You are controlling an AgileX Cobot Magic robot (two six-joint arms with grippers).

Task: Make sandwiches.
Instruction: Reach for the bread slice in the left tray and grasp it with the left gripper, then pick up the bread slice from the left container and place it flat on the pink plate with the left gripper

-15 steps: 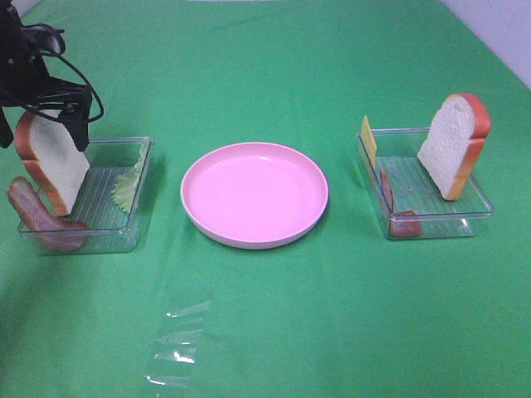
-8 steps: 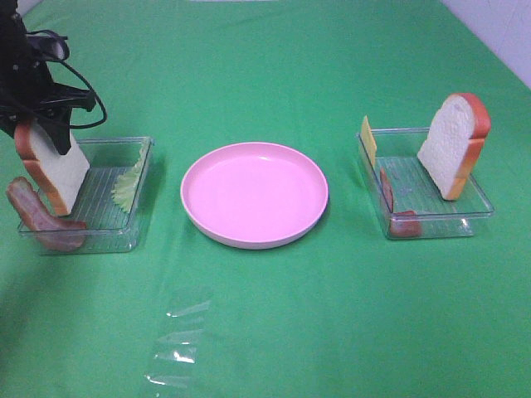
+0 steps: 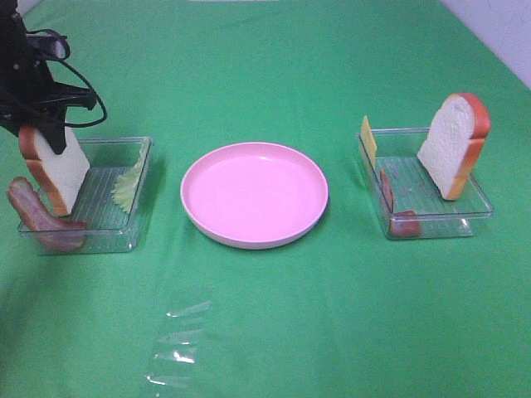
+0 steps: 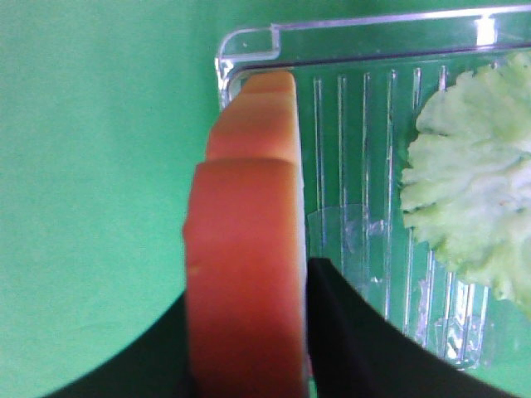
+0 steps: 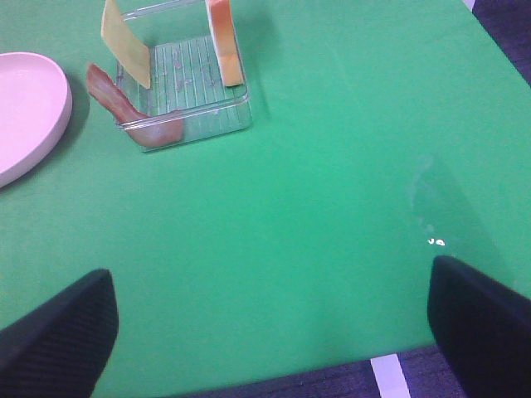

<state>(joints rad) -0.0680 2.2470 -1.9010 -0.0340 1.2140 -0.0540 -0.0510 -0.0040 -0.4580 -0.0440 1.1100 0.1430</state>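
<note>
So the sandwich is nowhere near started: the pink plate [image 3: 254, 195] in the middle of the surface is bare, and every ingredient sits in its tray.

Over by the left edge of the surface, the left jaws have come in narrow on the left bread slice [image 3: 58, 170]. From the wrist camera, a black finger sits flat against each side of that slice [image 4: 245, 274], with the crust edge between them. It looks like a real pinch, though I can't tell how firm it is. The slice stands on its edge in the left tray [image 3: 108, 236], propped at the outer end. I'd guess that's deliberate, since upright bread gives the jaws two flat faces to grab from above. Lettuce [image 3: 126, 186] leans on the tray's inner wall, and a bacon strip [image 3: 37, 217] hangs over the near outer corner.

The right jaws are spread wide with nothing between them, hanging over bare green near the right edge. The right tray [image 3: 431, 228] holds the right bread slice [image 3: 452, 145] upright, plus cheese [image 3: 368, 139] and more bacon [image 3: 390, 195].

The plate sits between the trays, probably so both arms can reach it. A scrap of clear film [image 3: 178, 336] lies toward the near edge.
</note>
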